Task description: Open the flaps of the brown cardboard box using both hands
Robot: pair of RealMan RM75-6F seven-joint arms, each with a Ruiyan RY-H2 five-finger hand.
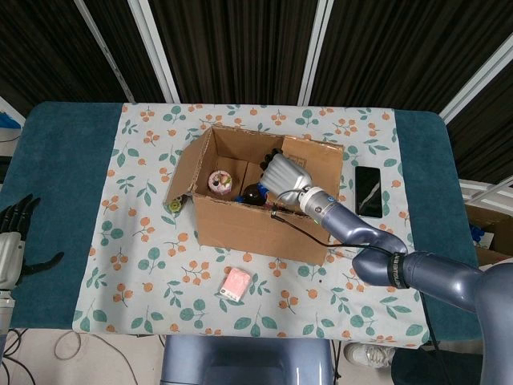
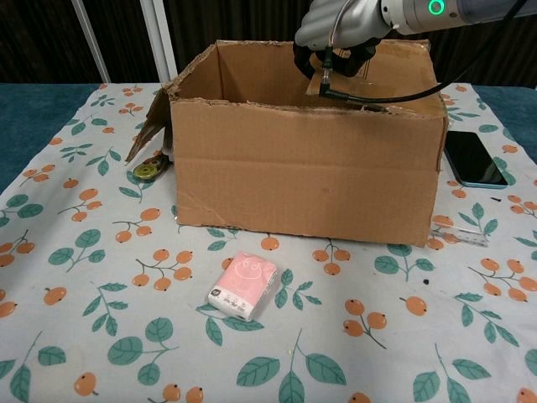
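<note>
The brown cardboard box (image 1: 264,216) (image 2: 306,159) stands mid-table on the floral cloth. Its left flap (image 1: 186,164) (image 2: 153,117) hangs outward. The right flap (image 1: 314,164) (image 2: 382,67) leans inward over the box's right side. My right hand (image 1: 284,172) (image 2: 344,25) reaches into the box, its fingers apart and against that flap's inner edge; nothing is gripped. My left hand (image 1: 14,233) hangs off the table's left edge with fingers spread, far from the box.
Inside the box are a pink-lidded cup (image 1: 218,181) and a dark bottle (image 1: 255,192). A phone (image 1: 368,191) (image 2: 472,158) lies right of the box, a pink tissue pack (image 1: 234,283) (image 2: 244,285) in front, and a small round object (image 2: 149,171) by the left flap.
</note>
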